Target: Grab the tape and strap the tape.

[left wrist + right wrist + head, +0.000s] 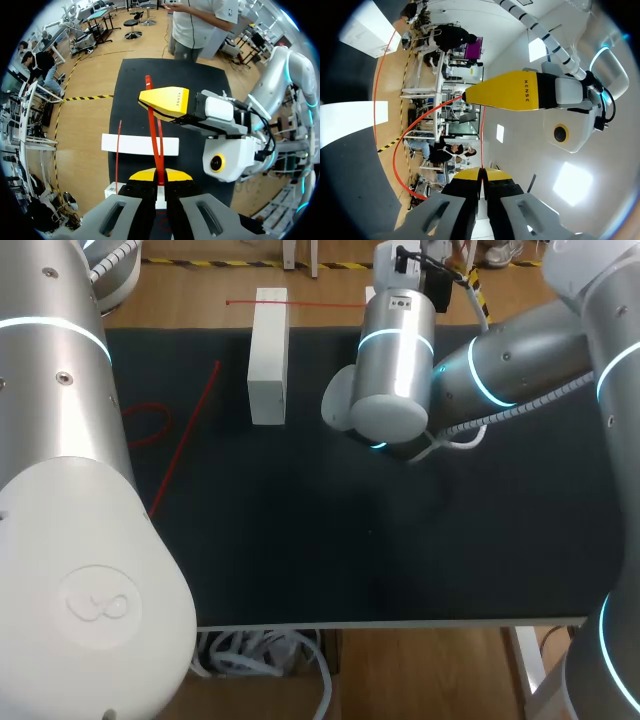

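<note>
The tape is a thin red strap. In the head view it lies on the black mat [350, 540] as a loop and a straight run [185, 435], with another stretch [300, 304] past the mat's far edge. My left gripper [160, 176] is shut on a stretch of the tape [154, 127] that rises ahead of it. My right gripper [145, 101] sits just ahead, its tips against the same stretch. In the right wrist view my right gripper [481, 175] is shut on the tape [482, 140], and my left gripper [466, 95] holds the strand that curves away. Both grippers are hidden in the head view.
A long white box [267, 355] lies on the mat at the far middle, under the held tape [140, 145]. My right arm's wrist [395, 370] hangs over the mat beside the box. My left arm [60, 490] fills the near left.
</note>
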You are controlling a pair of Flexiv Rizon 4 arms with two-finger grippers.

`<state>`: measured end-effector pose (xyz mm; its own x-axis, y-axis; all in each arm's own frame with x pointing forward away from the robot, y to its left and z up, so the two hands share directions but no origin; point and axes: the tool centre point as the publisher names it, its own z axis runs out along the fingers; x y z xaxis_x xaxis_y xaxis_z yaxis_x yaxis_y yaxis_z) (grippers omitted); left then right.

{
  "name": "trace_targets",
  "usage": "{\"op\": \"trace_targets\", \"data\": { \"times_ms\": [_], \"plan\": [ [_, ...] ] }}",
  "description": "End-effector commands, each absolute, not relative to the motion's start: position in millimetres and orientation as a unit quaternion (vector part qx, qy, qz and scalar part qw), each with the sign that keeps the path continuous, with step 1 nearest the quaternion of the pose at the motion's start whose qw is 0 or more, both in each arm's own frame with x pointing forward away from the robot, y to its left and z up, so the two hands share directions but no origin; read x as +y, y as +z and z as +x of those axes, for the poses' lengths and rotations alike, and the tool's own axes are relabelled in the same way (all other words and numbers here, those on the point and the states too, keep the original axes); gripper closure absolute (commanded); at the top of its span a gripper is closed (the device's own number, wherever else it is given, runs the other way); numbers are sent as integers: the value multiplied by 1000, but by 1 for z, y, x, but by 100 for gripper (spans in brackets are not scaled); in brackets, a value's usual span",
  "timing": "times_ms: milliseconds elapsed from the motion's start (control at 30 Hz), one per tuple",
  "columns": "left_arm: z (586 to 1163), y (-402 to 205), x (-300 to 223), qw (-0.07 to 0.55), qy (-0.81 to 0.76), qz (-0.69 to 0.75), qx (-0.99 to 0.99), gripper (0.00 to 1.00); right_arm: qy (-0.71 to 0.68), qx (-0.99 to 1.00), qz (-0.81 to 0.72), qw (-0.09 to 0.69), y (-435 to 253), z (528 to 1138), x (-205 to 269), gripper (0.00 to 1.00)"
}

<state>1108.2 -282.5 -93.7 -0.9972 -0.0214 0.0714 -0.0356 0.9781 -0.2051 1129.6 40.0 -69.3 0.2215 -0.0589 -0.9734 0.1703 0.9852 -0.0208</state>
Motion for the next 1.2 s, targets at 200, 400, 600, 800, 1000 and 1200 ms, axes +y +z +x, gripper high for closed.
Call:
{"op": "trace_targets", "data": {
  "times_ms": [200,400,600,800,1000,1200],
  "plan": [
    [1112,-91,-285,39,99,14,-994,100,-74,623,44,778,-65,1127,41,100],
    [1112,-91,-285,39,99,14,-994,100,-75,623,44,778,-65,1126,42,100],
    [1112,-91,-285,39,99,14,-994,100,-73,622,45,778,-64,1125,44,100],
    [1112,-91,-285,39,99,14,-994,100,-70,622,44,779,-64,1124,46,100],
    [1112,-91,-285,39,99,14,-994,100,-69,621,42,780,-64,1123,47,100],
    [1112,-91,-285,39,99,14,-994,100,-74,619,42,781,-64,1124,44,100]
  ]
}}
